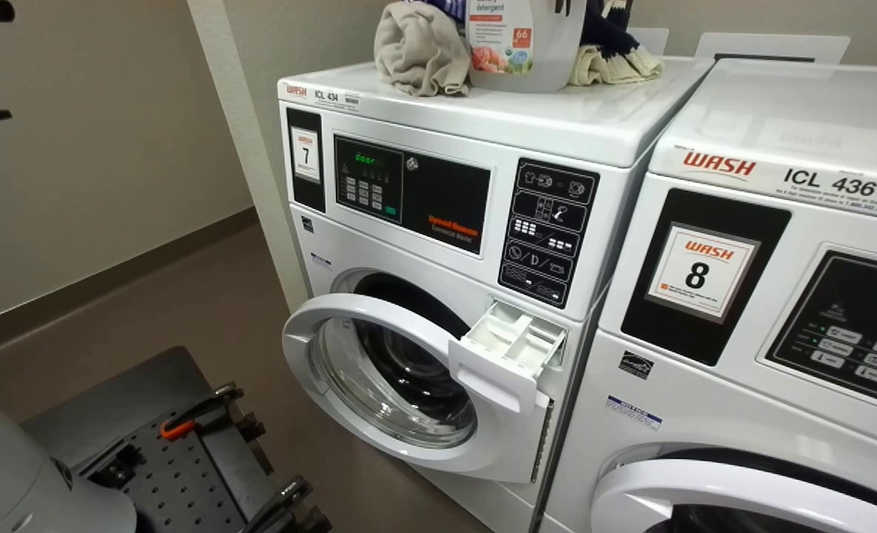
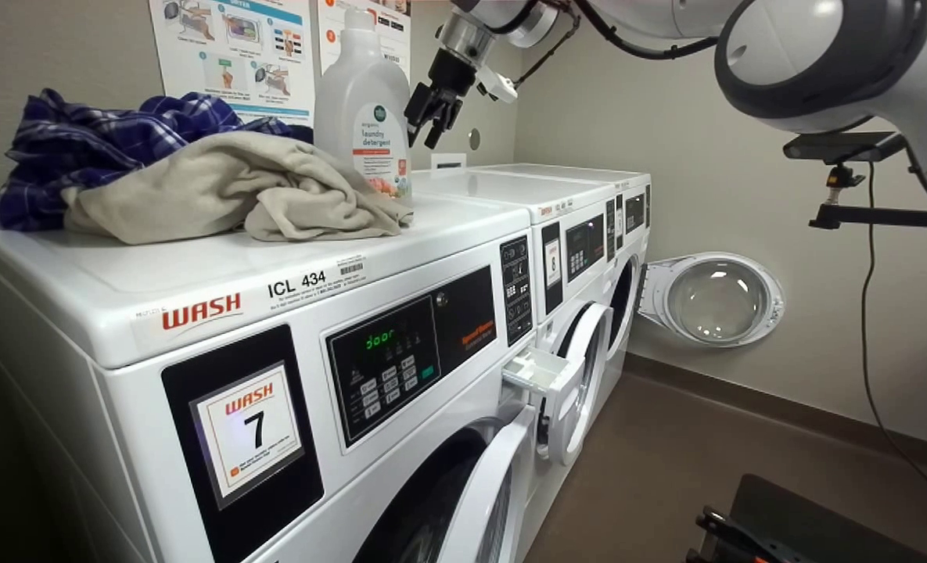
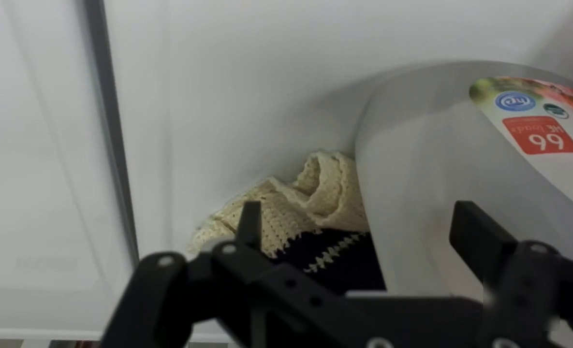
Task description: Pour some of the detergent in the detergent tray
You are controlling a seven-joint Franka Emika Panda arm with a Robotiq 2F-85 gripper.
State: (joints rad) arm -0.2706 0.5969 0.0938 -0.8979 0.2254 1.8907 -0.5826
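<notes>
Washer 7 [image 1: 445, 270] fills the middle of an exterior view, its white top coming forward to a rounded front edge and its right side running down along a dark gap [image 3: 111, 121]. Across that gap, washer 8 [image 1: 741, 377] takes up the right of the frame. The robot arm [image 2: 784, 55] enters from the upper right of an exterior view and reaches to the upper middle. Washer 7's round door [image 1: 394, 407] is swung out at the lower middle, its rim standing away from the washer's front.

A blue plaid cloth [image 2: 127, 152] and a beige cloth [image 2: 260, 188] lie bunched on washer 7's top, the beige one just back from the front edge. The detergent bottle [image 2: 363, 109] stands upright on the same top, near the upper middle in both exterior views. In the wrist view it fills the right side; white surface stretches leftward from it to the gap, and a knit cloth [image 3: 286, 215] lies just beside it.

The detergent tray [image 1: 497, 381] juts from washer 7's front, right of center, compartments facing up, its front panel overlapping the round door's right side in the frame.

The gripper [image 3: 356, 208] hangs beside the bottle, its fingers [image 3: 251, 224] spread wide; whether either touches the bottle, I cannot tell.
</notes>
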